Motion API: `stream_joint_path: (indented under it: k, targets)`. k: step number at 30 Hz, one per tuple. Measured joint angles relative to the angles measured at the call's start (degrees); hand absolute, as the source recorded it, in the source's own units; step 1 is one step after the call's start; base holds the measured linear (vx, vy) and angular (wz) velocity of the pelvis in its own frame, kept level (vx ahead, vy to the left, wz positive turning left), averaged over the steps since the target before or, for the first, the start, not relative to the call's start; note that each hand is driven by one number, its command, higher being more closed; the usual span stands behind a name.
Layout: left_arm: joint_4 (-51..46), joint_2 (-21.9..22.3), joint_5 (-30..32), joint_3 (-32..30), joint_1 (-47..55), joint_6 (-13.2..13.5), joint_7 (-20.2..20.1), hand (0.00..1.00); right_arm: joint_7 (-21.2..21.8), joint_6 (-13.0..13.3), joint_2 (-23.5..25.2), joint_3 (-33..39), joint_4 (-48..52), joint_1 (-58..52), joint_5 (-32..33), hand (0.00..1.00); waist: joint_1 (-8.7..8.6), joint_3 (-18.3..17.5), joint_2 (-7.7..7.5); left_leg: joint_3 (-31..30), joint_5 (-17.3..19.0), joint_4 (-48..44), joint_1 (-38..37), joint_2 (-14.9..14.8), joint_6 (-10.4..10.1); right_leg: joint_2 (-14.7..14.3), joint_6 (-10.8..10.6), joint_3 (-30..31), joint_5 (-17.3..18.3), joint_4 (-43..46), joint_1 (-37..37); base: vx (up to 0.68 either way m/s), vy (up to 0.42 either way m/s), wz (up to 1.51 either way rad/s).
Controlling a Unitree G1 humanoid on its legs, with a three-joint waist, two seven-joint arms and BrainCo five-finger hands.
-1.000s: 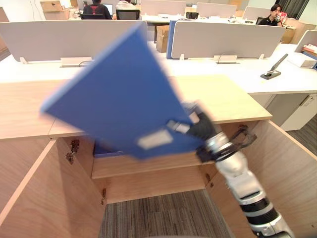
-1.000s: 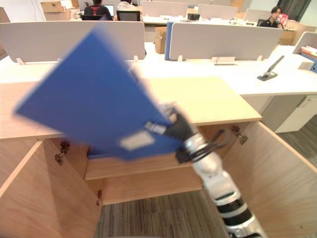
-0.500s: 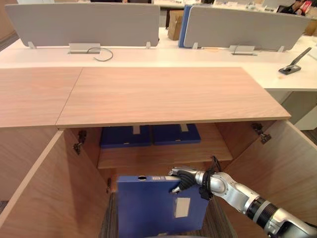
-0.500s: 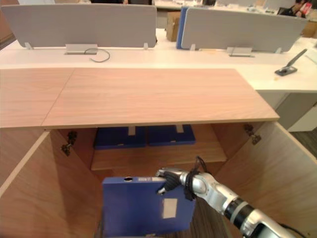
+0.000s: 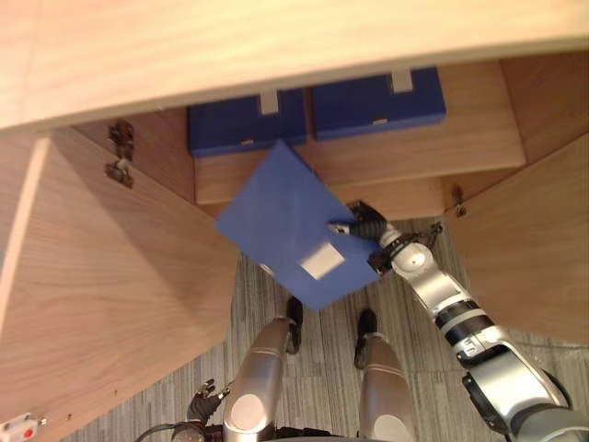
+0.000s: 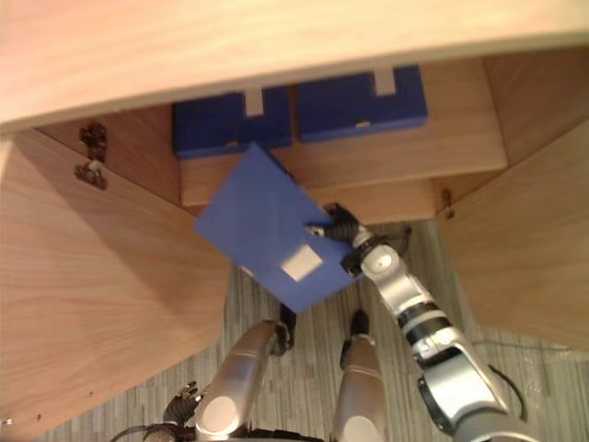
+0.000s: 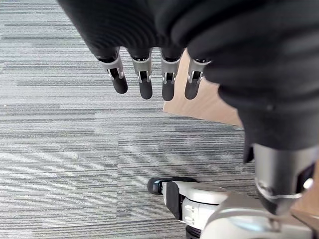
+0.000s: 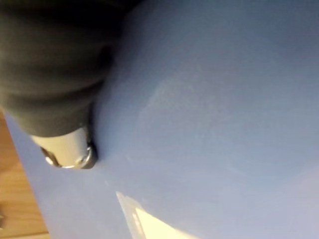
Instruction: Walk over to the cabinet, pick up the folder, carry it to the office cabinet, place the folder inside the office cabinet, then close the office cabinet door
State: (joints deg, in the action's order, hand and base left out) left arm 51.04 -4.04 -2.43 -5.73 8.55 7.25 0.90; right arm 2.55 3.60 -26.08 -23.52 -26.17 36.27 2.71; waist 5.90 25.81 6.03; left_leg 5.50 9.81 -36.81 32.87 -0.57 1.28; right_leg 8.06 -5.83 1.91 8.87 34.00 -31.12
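Watching the right hand (image 5: pixel 363 224) from the head views: its fingers are curled onto the right edge of the folder (image 5: pixel 281 221) and pinch it. The folder is off the ground and tilted, with one corner pointing far and the white label (image 5: pixel 322 261) facing up at me. It hangs in front of the office cabinet (image 5: pixel 276 41), between the left door (image 5: pixel 101 276) and the right door (image 5: pixel 534 239), both swung open. Its far corner overlaps the front edge of the shelf (image 5: pixel 396 147); I cannot tell whether they touch. Its near corner is over the carpet (image 7: pixel 60 149).

Two more blue folders (image 5: pixel 247 124) lie flat, side by side, at the far end of that shelf. A metal hinge (image 5: pixel 120 152) sits at the left door's far end.

The left hand (image 7: pixel 145 84) hangs low on the left over the carpet, fingers straight, slightly apart, holding nothing.
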Motion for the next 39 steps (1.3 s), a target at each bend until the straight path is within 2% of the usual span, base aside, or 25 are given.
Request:
stream_joint_path:
  k: [1, 4, 5, 9, 13, 18, 21, 22, 24, 27, 30, 32, 35, 38, 39]
  targets:
    - [-0.4, 0.1, -0.5, -0.1, 0.0, 0.0, 0.1, 0.00, -0.7, 0.0, 0.4, 0.8, 2.7, 0.9, 2.2, 1.00, -0.02, 0.4, 0.01, 0.5, 0.9, -2.7, 2.7, -0.3, 0.1, 0.0, -0.1, 0.7, 1.0, 3.3, -3.2, -0.14, -0.072, -0.20]
    - [-1.1, 0.4, -2.6, -1.3, 0.0, 0.0, 0.3, 0.00, -2.9, 0.0, 1.2, 4.6, 8.3, 1.6, 2.8, 1.00, 0.02, 1.0, -0.38, 0.7, 2.8, -8.6, 9.2, -1.8, -0.1, -1.1, 0.1, 1.3, 2.7, 8.9, -9.7, -0.14, -0.075, -0.16]
    - [-1.2, 0.4, -2.9, -2.0, -0.1, 0.0, 0.5, 0.00, -3.7, 0.0, 1.3, 6.4, 9.8, 2.1, 2.9, 1.00, -0.03, 1.4, -0.97, 0.7, 3.3, -10.6, 11.6, -2.3, -0.2, -1.4, 0.2, 1.4, 3.3, 10.9, -12.2, -0.10, -0.044, -0.12]
    - [-2.1, 0.2, -3.9, -2.5, -0.4, -0.1, 1.3, 0.00, -5.5, 0.0, 0.8, 10.3, 10.9, 2.5, 3.7, 1.00, 0.06, 2.1, -2.04, 0.1, 3.7, -14.2, 17.7, -2.9, -0.2, -1.8, -0.1, 1.3, 4.0, 14.8, -18.4, -0.09, -0.028, 0.00]
    - [-2.5, -0.1, -4.1, -2.5, -0.5, 0.0, 1.4, 0.00, -6.3, -0.1, -0.2, 11.1, 10.8, 3.1, 10.4, 1.00, 0.10, 2.4, -2.44, -0.4, 3.5, -15.7, 21.7, -2.9, 0.1, -1.8, -0.1, 0.9, 4.1, 16.4, -22.1, -0.03, 0.009, 0.04]
    - [-5.6, -0.3, -4.9, -2.3, -0.5, 0.0, 1.7, 0.00, -8.0, 0.0, 2.0, 14.6, 10.0, 7.8, 22.8, 1.00, 0.47, 2.6, -2.72, -1.4, 2.9, -15.0, 23.1, -2.3, -0.5, -1.1, 0.0, -0.2, 4.1, 16.2, -22.9, 0.00, 0.000, 0.13]
    - [-6.8, -0.2, -6.8, -2.2, -0.5, 0.2, 2.3, 0.00, -9.9, 0.8, 3.5, 16.2, 7.6, 15.7, 35.9, 1.00, 0.58, 2.6, -2.76, -1.1, 1.9, -12.8, 22.9, -2.1, -0.6, -0.6, 1.0, -0.5, 3.4, 14.8, -22.9, 0.01, -0.010, 0.08]
    - [-6.8, -0.1, -7.2, -2.2, -0.5, 0.1, 2.5, 0.00, -9.9, 1.1, 3.9, 16.7, 7.4, 17.1, 38.1, 1.00, 0.61, 2.6, -2.76, -1.1, 1.6, -12.5, 22.8, -2.1, -0.3, -0.6, 1.1, -0.5, 3.3, 14.6, -22.9, 0.04, -0.015, 0.06]
    - [-7.3, 0.0, -7.8, -2.2, -0.5, 0.1, 2.9, 0.00, -10.0, 2.8, 4.8, 17.7, 6.0, 21.6, 46.1, 1.00, 0.75, 2.6, -2.77, -1.0, 1.0, -10.9, 22.1, -1.7, -0.3, -0.1, 1.2, -0.6, 3.3, 13.9, -22.5, 0.06, -0.022, 0.09]
    - [-8.0, 0.3, -8.9, -2.3, -0.5, 0.1, 3.7, 0.00, -10.7, 3.0, 4.9, 17.7, 4.5, 23.9, 51.9, 1.00, 1.06, 2.6, -2.82, -1.5, 0.6, -9.4, 21.0, -1.7, -0.5, 0.0, 1.5, -1.6, 3.1, 12.6, -21.1, 0.07, -0.025, 0.09]
    - [-8.9, 0.5, -9.0, -2.3, -0.5, 0.2, 4.4, 0.00, -11.2, 3.3, 6.2, 17.9, 3.9, 24.6, 62.0, 1.00, 1.15, 2.5, -3.02, -2.0, 0.0, -7.3, 19.4, -1.4, -0.8, 0.2, 1.5, -2.4, 3.1, 11.2, -19.4, 0.08, -0.027, 0.11]
    - [-9.0, 0.5, -9.2, -2.3, -0.5, 0.2, 4.5, 0.00, -11.5, 5.0, 7.6, 18.1, 4.0, 26.0, 67.3, 1.00, 1.12, 2.4, -3.03, -2.0, -0.2, -6.4, 18.8, -1.2, -0.9, 0.3, 1.6, -2.6, 3.1, 10.6, -18.8, 0.06, -0.017, 0.06]
    - [-9.0, 0.6, -9.6, -2.3, -0.5, 0.1, 5.2, 0.00, -13.2, 8.5, 9.7, 22.1, 4.0, 27.8, 73.9, 1.00, 1.16, 2.3, -3.02, -2.9, -0.6, -5.4, 17.9, -1.0, -1.2, 0.4, 1.6, -3.4, 3.1, 9.7, -17.5, 0.05, -0.020, 0.12]
    - [-9.0, 0.9, -9.9, -2.6, -0.5, 0.1, 5.9, 0.00, -15.6, 12.8, 10.9, 24.8, 3.3, 29.6, 75.7, 1.00, 1.27, 2.3, -3.02, -3.0, -1.1, -4.6, 17.9, -0.7, -1.3, 0.7, 1.8, -3.6, 3.1, 9.4, -17.5, 0.02, -0.011, 0.08]
    - [-9.0, 0.9, -9.9, -2.6, -0.5, 0.1, 6.2, 0.00, -16.3, 13.3, 10.9, 24.9, 2.7, 30.1, 75.7, 1.00, 1.25, 2.3, -3.01, -3.0, -1.2, -4.5, 17.9, -0.6, -1.2, 0.7, 1.8, -3.7, 3.1, 9.4, -17.5, 0.00, -0.005, 0.04]
